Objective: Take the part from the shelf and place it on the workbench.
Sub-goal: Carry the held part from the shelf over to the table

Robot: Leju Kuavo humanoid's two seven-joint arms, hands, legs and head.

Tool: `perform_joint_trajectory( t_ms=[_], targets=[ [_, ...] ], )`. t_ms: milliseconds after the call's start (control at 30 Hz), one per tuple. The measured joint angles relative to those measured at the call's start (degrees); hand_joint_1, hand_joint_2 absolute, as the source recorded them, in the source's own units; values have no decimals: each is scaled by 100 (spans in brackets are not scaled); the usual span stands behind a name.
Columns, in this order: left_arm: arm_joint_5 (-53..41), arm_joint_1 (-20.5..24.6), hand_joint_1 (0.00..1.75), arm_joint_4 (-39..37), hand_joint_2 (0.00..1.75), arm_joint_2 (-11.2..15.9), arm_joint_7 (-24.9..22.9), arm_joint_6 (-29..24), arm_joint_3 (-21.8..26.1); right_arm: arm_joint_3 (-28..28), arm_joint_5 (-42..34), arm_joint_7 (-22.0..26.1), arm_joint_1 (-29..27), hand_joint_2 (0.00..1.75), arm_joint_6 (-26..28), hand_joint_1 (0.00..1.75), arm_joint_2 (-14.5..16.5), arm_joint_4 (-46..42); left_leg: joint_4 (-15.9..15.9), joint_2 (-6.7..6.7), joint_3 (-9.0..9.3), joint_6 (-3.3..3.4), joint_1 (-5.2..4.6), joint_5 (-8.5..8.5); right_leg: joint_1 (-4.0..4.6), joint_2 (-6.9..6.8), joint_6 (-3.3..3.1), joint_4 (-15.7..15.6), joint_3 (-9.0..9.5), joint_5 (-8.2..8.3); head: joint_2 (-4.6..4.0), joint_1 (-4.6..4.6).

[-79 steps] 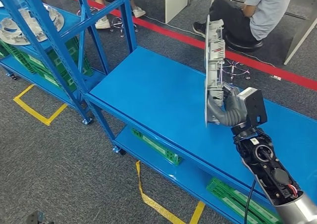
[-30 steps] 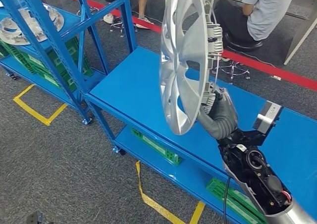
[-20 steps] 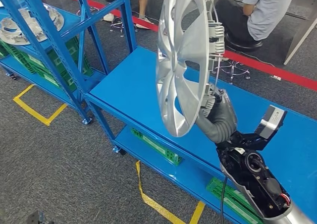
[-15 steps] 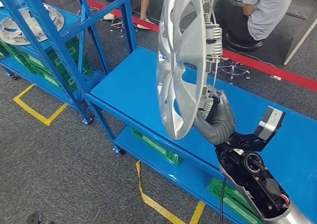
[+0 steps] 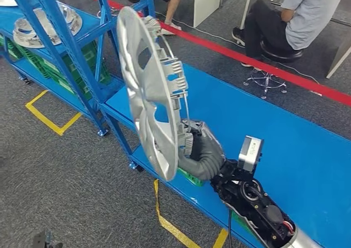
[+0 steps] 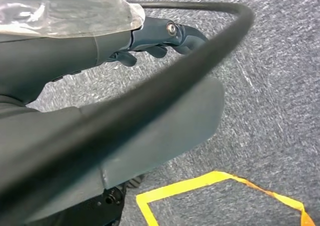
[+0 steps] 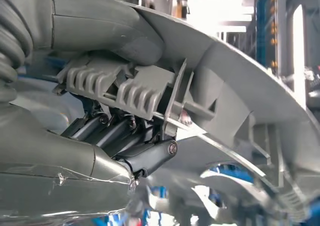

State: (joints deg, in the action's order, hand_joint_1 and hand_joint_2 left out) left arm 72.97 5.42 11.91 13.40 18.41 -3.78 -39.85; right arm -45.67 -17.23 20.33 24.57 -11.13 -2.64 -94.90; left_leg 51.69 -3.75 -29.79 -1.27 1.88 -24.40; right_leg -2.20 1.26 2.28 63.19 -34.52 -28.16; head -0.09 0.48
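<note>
Part (image 5: 151,89) off shelf (image 5: 62,31), on edge at frame centre, rim grasped by right robot hand (image 5: 201,152). Held up clear of blue tabletop (image 5: 289,149). Left robot hand (image 6: 113,86): holds nothing, fingers apart.

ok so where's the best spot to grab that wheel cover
Probably the rim, from its back side, where the right hand already grips the wheel cover: ribbed clips and a wire ring there give fingers something to hook, while the front face is smooth and domed.
</note>
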Motion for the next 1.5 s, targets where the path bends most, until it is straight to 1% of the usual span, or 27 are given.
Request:
perform_joint_trajectory(
  t_ms=[67, 133, 167, 233, 267, 333, 400, 433, 467, 500, 567, 600, 667, 733, 767, 833, 900, 933, 967, 1033, 1100, 1200, 1267, 1367, 1400, 1433, 1500],
  targets=[
    [-15, 17, 0, -4, 0, 14, 8, 3, -2, -140, 35, 4, -16, 175, -61, 155, 89, 109, 122, -113, -67, -118, 35, -57, -54, 239, 57, -568, 291, 173, 0, 31],
    [-23, 29, 0, -9, 0, 22, 15, 8, -4, -277, 104, 22, -37, 175, -121, 155, 182, 191, 182, -208, -175, -211, 68, -44, -26, 334, 2, -633, 324, 119, -1, 25],
    [-27, 21, 0, -9, 0, 16, 16, 10, -5, -342, 134, 30, -42, 175, -137, 155, 235, 222, 175, -259, -204, -249, 90, -26, -9, 278, -57, -621, 316, 111, -1, 3],
    [-32, 8, 0, -9, 0, 3, 15, 10, -6, -463, 169, 35, -38, 175, -163, 155, 358, 274, 319, -139, -280, -294, 104, -96, 12, 150, -168, -654, 351, 113, 0, -65],
    [-30, 16, 0, -8, 0, -2, 14, 10, -7, -523, 179, 34, -29, 175, -180, 155, 416, 299, 573, -5, -409, -298, 91, -209, 23, 73, -218, -680, 379, 113, 0, -118],
    [-15, 42, 0, -8, 0, -7, 14, 10, -7, -632, 194, 37, -13, 175, -220, 155, 509, 360, 1391, 251, -858, -284, 56, -522, 76, -87, -288, -701, 408, 99, 0, -224],
    [-2, 40, 0, -8, 0, -11, 14, 8, -7, -724, 193, 56, 10, 175, -237, 155, 585, 457, 1996, 308, -1241, -252, 28, -653, 137, -236, -332, -701, 421, 74, -1, -272],
    [4, 30, 0, -8, 0, -14, 14, 4, -7, -765, 186, 73, 30, 175, -241, 155, 623, 517, 1976, 318, -1266, -225, 11, -561, 161, -301, -351, -702, 434, 59, -1, -286],
    [6, 21, 0, -8, 0, -15, 13, -1, -7, -801, 176, 91, 56, 175, -246, 155, 661, 580, 1723, 340, -1165, -190, -11, -377, 178, -357, -362, -702, 453, 43, -1, -295],
    [8, 14, 0, -8, 0, -12, 13, -5, -7, -834, 167, 107, 84, 175, -250, 155, 697, 638, 1310, 407, -966, -149, -40, -151, 191, -407, -368, -703, 477, 26, 0, -311],
    [8, 22, 0, -8, 0, -5, 12, -9, -7, -886, 155, 128, 128, 175, -256, 155, 754, 741, 580, 597, -612, -77, -127, 113, 231, -485, -345, -703, 510, -18, 0, -352],
    [8, 29, 0, -8, 0, -3, 12, -9, -7, -905, 152, 135, 141, 175, -257, 155, 776, 781, 404, 652, -532, -51, -162, 147, 246, -524, -324, -708, 522, -38, -1, -367],
    [8, 28, 0, -9, 0, -3, 12, -9, -7, -941, 150, 147, 159, 175, -257, 155, 810, 852, 339, 590, -520, -14, -190, 133, 258, -605, -277, -729, 549, -71, 0, -363],
    [9, 17, 0, -10, 0, -3, 11, -9, -7, -979, 150, 156, 186, 175, -256, 155, 839, 911, 301, 516, -481, 30, -163, 135, 241, -543, -225, -645, 530, -163, 0, -343],
    [9, 15, 0, -10, 0, -2, 10, -9, -7, -996, 150, 160, 202, 175, -256, 155, 849, 935, 282, 486, -455, 59, -145, 137, 235, -439, -203, -443, 447, -283, 0, -323],
    [10, 17, 0, -10, 0, -1, 10, -9, -7, -1023, 150, 164, 214, 175, -255, 155, 854, 982, 272, 425, -422, 112, -137, 122, 223, -212, -178, 327, 76, -633, 0, -254],
    [11, 19, 0, -10, 0, 0, 10, -9, -7, -1051, 150, 166, 209, 175, -255, 155, 854, 1035, 276, 348, -406, 138, -147, 105, 223, -151, -171, 1013, -313, -818, 0, -191],
    [11, 18, 0, -10, 0, -1, 10, -9, -7, -1066, 150, 166, 208, 175, -253, 155, 854, 1061, 278, 303, -391, 141, -151, 95, 224, -144, -179, 1060, -377, -743, 0, -169],
    [11, 17, 0, -10, 0, -3, 10, -9, -7, -1081, 150, 166, 209, 175, -251, 155, 854, 1083, 279, 258, -368, 140, -154, 83, 228, -135, -199, 857, -320, -555, 0, -148],
    [11, 17, 0, -10, 0, -16, 9, -12, -7, -1103, 150, 166, 213, 175, -249, 155, 854, 1119, 281, 175, -316, 126, -155, 53, 248, -36, -277, 35, 8, -57, -1, -103],
    [15, 21, 0, -10, 0, -32, 6, -22, -7, -1117, 154, 170, 224, 175, -250, 155, 855, 1148, 289, 109, -323, 87, -148, 43, 271, 75, -343, -590, 281, 194, -1, -79],
    [27, -5, 0, -10, 0, -40, -8, -46, -7, -1141, 164, 180, 240, 175, -252, 155, 867, 1185, 275, 48, -366, 1, -117, 64, 267, 55, -383, -788, 381, 214, -1, -46],
    [39, -10, 0, -10, 0, -38, -12, -53, -7, -1152, 160, 181, 252, 175, -256, 155, 889, 1200, 477, 114, -451, -45, -122, -69, 227, -21, -421, -894, 447, 255, -1, -68],
    [71, 13, 0, -10, 0, -31, -12, -62, -5, -1168, 152, 181, 269, 175, -267, 155, 913, 1244, 1552, 261, -1006, -134, -91, -555, 216, -162, -454, -951, 486, 267, -1, -166],
    [80, 7, 0, -10, 0, -31, -12, -65, -4, -1173, 151, 182, 269, 175, -277, 155, 916, 1260, 1853, 280, -1180, -164, -69, -638, 215, -202, -452, -951, 486, 260, -1, -189],
    [89, -2, 0, -10, 0, -33, -12, -68, -4, -1180, 150, 183, 270, 175, -292, 155, 917, 1277, 1956, 300, -1257, -195, -41, -614, 211, -241, -443, -949, 488, 249, 0, -210],
    [101, -15, 0, -10, 0, -31, -13, -77, -4, -1194, 146, 183, 276, 175, -322, 155, 925, 1306, 1449, 375, -1030, -260, 21, -269, 194, -309, -402, -938, 509, 215, 0, -243]
  ],
)
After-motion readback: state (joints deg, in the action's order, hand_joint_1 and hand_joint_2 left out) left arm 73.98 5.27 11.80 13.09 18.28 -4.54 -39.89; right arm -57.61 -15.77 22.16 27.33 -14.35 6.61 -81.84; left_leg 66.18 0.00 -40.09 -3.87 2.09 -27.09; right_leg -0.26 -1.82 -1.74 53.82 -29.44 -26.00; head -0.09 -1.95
